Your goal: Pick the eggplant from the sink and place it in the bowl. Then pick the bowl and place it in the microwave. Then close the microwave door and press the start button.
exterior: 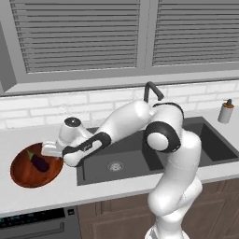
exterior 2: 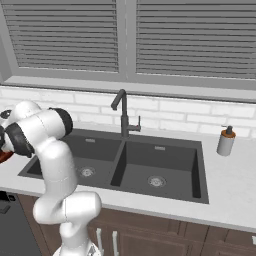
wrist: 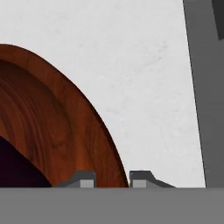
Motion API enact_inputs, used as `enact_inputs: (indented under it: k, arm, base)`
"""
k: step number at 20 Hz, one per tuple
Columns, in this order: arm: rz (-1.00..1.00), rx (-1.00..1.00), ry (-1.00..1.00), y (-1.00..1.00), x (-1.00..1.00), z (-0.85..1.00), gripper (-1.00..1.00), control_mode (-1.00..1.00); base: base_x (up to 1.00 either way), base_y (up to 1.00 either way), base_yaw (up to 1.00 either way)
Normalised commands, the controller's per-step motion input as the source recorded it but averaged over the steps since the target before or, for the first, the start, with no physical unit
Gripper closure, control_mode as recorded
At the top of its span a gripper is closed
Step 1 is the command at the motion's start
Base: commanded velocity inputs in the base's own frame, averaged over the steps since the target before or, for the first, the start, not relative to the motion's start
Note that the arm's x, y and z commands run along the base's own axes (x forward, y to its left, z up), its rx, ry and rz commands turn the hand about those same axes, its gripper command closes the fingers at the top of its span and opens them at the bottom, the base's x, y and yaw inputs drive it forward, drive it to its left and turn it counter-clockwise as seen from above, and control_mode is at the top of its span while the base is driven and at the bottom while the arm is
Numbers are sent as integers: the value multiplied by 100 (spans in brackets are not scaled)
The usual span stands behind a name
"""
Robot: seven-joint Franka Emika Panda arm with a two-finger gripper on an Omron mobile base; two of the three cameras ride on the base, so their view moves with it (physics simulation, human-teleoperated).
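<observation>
Straddling the near rim of the bowl (wrist: 65,127), our gripper (wrist: 113,179) has one fingertip over the wooden wall and the other over the bare counter, with a gap between them and nothing pinched yet. The eggplant (exterior: 39,162) lies inside the bowl, slightly off centre, so the first step looks done and we judge that we are lining up to grip the bowl by its edge.

The risks from here are plain. A wide shallow bowl held at one point on its rim will want to tip, and the glossy eggplant could roll out as we lift. If the fingers close too shallowly on the sloping wooden wall, the rim may slip free. Pressing down on the rim first could also rock the far side up.

The bowl rests on a pale, lightly speckled counter (exterior: 28,135), just left of the sink (exterior 2: 155,165), whose dark edge shows along the right of the hand view. Behind the sink stand a dark faucet (exterior 2: 122,112), a white brick backsplash (exterior 2: 175,117) and grey louvred window shutters (exterior: 79,32). A soap dispenser (exterior 2: 226,141) sits on the counter right of the sink, and brown cabinets (exterior 2: 150,235) run below.
</observation>
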Motion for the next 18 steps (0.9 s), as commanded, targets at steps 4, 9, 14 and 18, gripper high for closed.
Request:
enact_inputs:
  k: [4, 9, 14, 18]
  arm:
    - [-34, 25, 0, -39, -26, 58, 100, -100]
    - [-38, 30, 4, -45, -20, 67, 100, -100]
    - [-31, 7, 2, -32, -44, 88, 100, -100]
    - [-37, 0, 5, -44, -49, 96, 100, -100]
  base:
    - [0, 0, 0]
    - [0, 0, 0]
    - [0, 0, 0]
    - [0, 0, 0]
